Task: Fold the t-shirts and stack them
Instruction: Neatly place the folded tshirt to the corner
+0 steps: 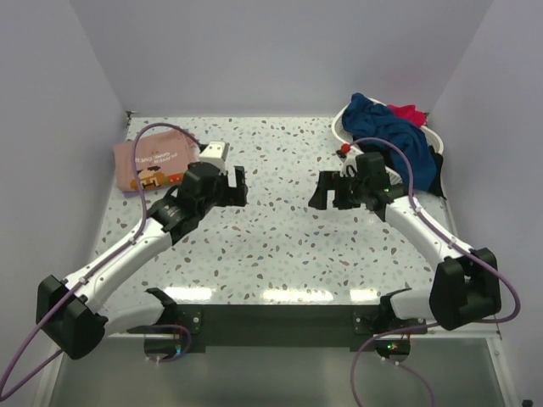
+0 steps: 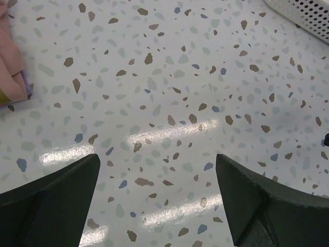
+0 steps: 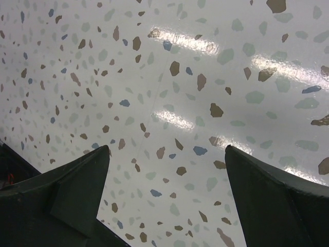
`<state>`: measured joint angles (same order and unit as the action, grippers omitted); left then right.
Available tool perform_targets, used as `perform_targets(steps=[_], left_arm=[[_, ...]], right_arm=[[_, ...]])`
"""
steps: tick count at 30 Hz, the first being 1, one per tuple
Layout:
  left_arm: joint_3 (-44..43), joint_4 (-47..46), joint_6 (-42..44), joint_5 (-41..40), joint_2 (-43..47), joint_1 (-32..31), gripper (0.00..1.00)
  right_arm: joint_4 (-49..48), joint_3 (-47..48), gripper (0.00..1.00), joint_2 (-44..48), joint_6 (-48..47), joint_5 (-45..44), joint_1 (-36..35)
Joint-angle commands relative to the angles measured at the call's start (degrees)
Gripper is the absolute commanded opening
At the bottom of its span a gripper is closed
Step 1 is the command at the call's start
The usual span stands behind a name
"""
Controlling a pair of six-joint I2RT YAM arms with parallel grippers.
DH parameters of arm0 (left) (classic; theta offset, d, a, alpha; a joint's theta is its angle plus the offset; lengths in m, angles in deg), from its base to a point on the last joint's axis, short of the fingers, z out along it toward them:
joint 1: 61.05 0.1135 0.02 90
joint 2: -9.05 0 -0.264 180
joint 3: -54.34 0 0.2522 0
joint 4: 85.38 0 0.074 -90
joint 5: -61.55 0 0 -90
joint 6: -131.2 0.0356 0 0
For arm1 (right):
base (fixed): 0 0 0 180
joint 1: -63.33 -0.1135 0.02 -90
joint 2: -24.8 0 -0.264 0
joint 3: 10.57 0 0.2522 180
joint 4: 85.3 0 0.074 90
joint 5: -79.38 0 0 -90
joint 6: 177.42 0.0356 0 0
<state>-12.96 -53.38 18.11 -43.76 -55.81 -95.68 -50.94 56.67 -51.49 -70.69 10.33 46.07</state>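
A folded dusty-pink t-shirt (image 1: 153, 163) with a cartoon-and-text print lies at the back left of the table. Its edge shows in the left wrist view (image 2: 10, 67) with a sliver of lavender cloth (image 2: 28, 90) under it. A navy blue t-shirt (image 1: 390, 131), a red one (image 1: 409, 112) and a black one (image 1: 436, 170) are heaped in the white basket (image 1: 339, 127) at the back right. My left gripper (image 1: 236, 186) is open and empty over bare table (image 2: 157, 195), right of the pink shirt. My right gripper (image 1: 327, 191) is open and empty (image 3: 167, 190), left of the basket.
The speckled tabletop (image 1: 280, 246) lies between and in front of both grippers. The basket's perforated white wall shows at the top right of the left wrist view (image 2: 303, 13). Grey walls close in the back and sides.
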Motion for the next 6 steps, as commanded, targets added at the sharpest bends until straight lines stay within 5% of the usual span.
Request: perform_targets(steps=[1, 6], left_arm=[[0.72, -2.59, -0.37, 0.90, 1.67, 0.00, 1.00], [0.37, -2.33, -0.37, 0.11, 1.84, 0.09, 1.00]], right_arm=[[-1.62, -0.65, 0.98, 2.55, 0.67, -1.26, -0.06], [-0.48, 0.14, 0.98, 2.46, -0.03, -1.17, -0.15]])
